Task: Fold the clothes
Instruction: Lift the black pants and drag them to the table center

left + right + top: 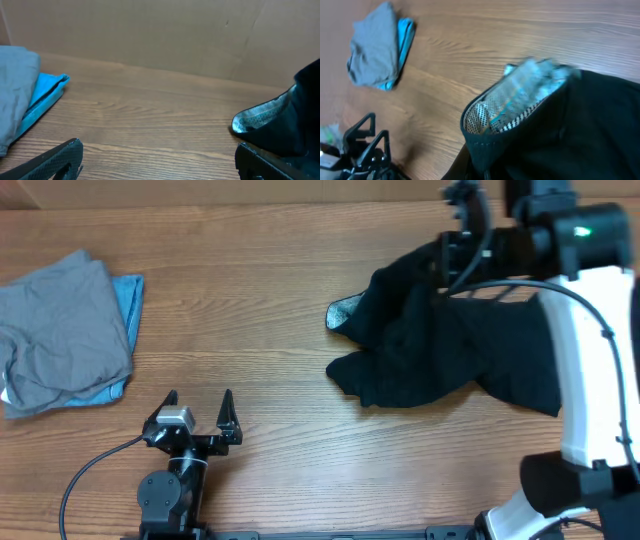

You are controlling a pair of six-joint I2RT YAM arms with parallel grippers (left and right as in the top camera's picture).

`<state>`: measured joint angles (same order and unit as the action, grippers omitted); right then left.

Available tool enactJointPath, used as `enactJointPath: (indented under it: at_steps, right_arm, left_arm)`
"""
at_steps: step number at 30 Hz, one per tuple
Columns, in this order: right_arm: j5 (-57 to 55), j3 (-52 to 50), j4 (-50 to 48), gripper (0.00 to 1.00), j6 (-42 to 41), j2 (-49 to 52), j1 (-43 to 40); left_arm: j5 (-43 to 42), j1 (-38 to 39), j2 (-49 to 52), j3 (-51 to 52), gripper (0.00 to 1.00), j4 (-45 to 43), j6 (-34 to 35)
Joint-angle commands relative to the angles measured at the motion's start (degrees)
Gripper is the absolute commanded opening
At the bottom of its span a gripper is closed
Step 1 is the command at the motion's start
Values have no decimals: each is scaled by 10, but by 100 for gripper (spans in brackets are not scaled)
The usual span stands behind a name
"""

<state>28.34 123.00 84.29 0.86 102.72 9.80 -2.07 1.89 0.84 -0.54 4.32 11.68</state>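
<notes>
A black garment (pixel 440 340) lies crumpled on the right of the wooden table (pixel 260 270), and a pale mesh lining (pixel 342 312) shows at its left edge. My right gripper (pixel 458 255) is shut on its upper edge toward its left part, lifting that part. In the right wrist view black cloth (pixel 570 130) and mesh (pixel 515 105) hide the fingers. My left gripper (pixel 200 396) rests open and empty near the front edge, far left of the black garment. Its fingers (pixel 65 155) frame bare wood.
A folded grey piece (pixel 60 330) lies on a light-blue piece (pixel 128 300) at the far left of the table, also seen in the left wrist view (pixel 15 95). The right arm's white link (pixel 590 360) crosses above the garment's right side.
</notes>
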Motion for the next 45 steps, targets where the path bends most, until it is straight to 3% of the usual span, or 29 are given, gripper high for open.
enactJointPath:
  at_steps: [1,13,33,45]
  right_arm:
    - [15,7,-22,4,5,12,52]
    - [-18,7,-70,4,5,54,160]
    - [-17,-14,-58,4,5,46,161]
    - [55,172,-49,4,4,19,161]
  left_arm:
    - [6,4,-6,3,100,0,3]
    - [6,4,-6,3,100,0,3]
    - [6,4,-6,3,100,0,3]
    - [6,4,-6,3,100,0,3]
